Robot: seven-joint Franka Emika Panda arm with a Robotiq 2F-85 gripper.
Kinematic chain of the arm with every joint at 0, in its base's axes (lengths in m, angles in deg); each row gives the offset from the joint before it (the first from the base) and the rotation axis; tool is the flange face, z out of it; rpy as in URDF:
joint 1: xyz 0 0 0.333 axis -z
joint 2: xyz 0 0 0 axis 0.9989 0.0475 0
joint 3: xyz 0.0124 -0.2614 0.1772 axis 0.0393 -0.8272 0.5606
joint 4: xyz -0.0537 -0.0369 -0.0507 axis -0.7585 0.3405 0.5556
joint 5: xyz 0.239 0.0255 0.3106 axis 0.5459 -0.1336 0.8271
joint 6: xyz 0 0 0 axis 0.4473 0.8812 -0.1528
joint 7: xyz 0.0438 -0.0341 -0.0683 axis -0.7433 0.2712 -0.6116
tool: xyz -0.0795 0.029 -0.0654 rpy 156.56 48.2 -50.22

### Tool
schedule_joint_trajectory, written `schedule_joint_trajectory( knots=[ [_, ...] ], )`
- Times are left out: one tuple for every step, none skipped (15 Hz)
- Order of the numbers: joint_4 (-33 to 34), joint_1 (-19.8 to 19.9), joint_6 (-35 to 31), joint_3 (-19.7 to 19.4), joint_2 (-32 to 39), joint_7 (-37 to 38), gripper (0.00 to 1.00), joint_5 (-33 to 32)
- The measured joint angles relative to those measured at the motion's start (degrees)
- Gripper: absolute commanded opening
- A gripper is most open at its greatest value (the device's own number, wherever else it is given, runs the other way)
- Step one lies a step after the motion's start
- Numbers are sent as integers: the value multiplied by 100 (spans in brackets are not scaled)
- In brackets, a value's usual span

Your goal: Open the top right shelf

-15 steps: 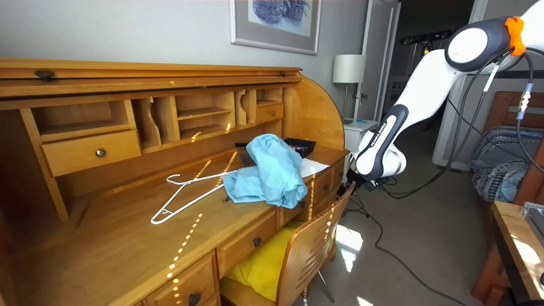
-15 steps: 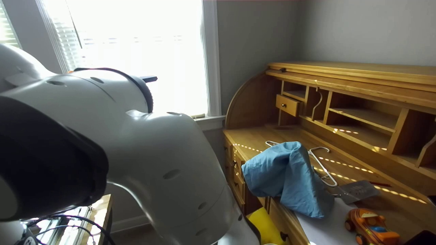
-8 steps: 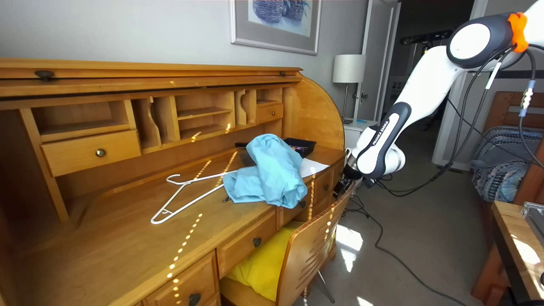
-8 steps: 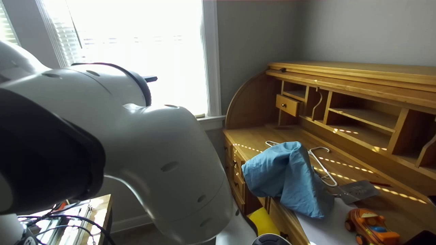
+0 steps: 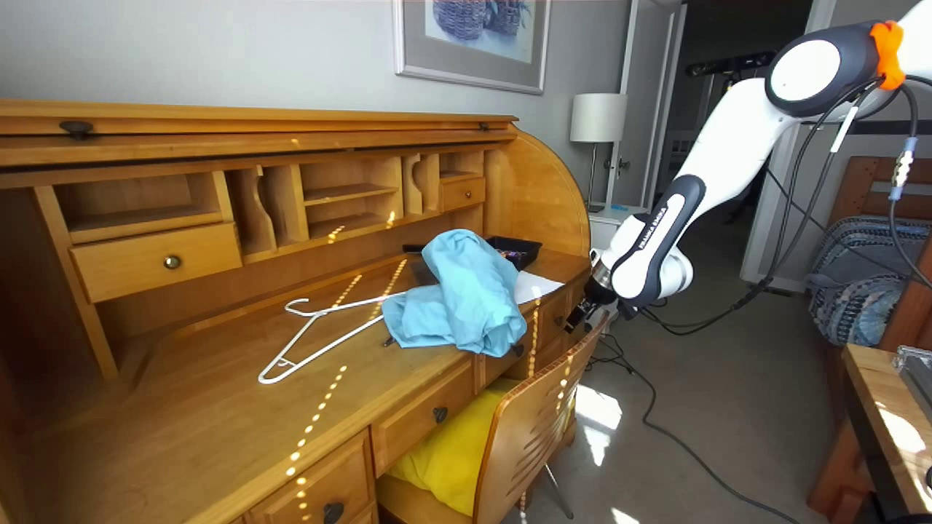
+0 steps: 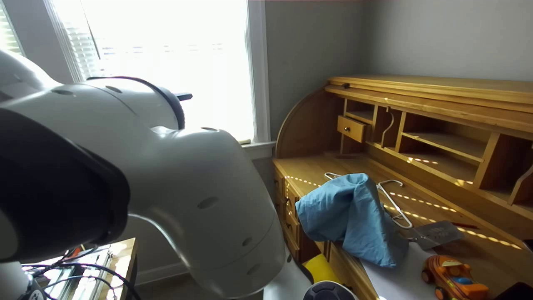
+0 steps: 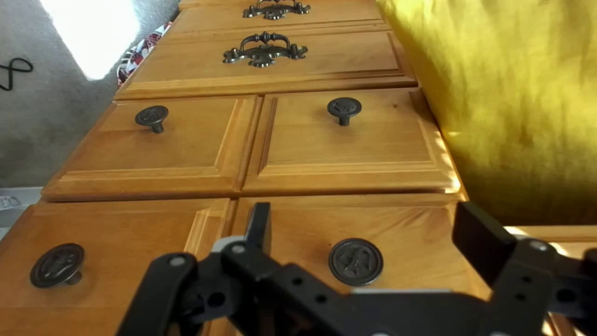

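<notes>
The top right shelf (image 7: 406,233), a honey-brown drawer front, lies low in the wrist view, level with its neighbours. Its round dark knob (image 7: 355,261) sits between my gripper's (image 7: 364,224) spread fingers as the camera sees it. My gripper is open and holds nothing; the fingers stand apart from the knob, and the depth between them is unclear. In an exterior view my gripper (image 5: 573,324) hangs in front of the right drawer stack (image 5: 551,309), just beyond the chair back. It is out of frame in the remaining exterior view.
A neighbouring drawer knob (image 7: 57,265) and a row of knobbed drawers (image 7: 345,154) lie beside the target. A yellow cushion (image 7: 513,93) borders the stack. The wooden chair (image 5: 531,429) stands close to the gripper. A blue cloth (image 5: 466,291) overhangs the desk edge.
My gripper has tilted up and swung towards the drawer fronts, from mostly behind the chair back to above it. The drawers, cloth and chair have not moved.
</notes>
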Motion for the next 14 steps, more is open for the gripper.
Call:
schedule_joint_trajectory(
  knots=[
    [0,0,0,1,0,2,100,0],
    [0,-5,0,-4,1,5,100,0],
    [0,-19,0,-25,2,23,100,0],
    [3,-30,-5,-44,4,39,100,0],
    [11,-41,-33,-61,8,45,100,0],
    [25,-53,-69,-79,17,48,100,0],
    [50,-59,-102,-83,34,48,100,0],
    [85,-65,-136,-83,59,48,100,0],
    [128,-75,-146,-83,85,56,100,0],
    [176,-100,-146,-93,116,74,100,0],
    [232,-134,-146,-112,151,101,100,0],
    [289,-173,-146,-132,191,132,96,0],
    [340,-209,-146,-148,234,163,90,0],
    [398,-240,-146,-157,278,190,83,0]
  ],
)
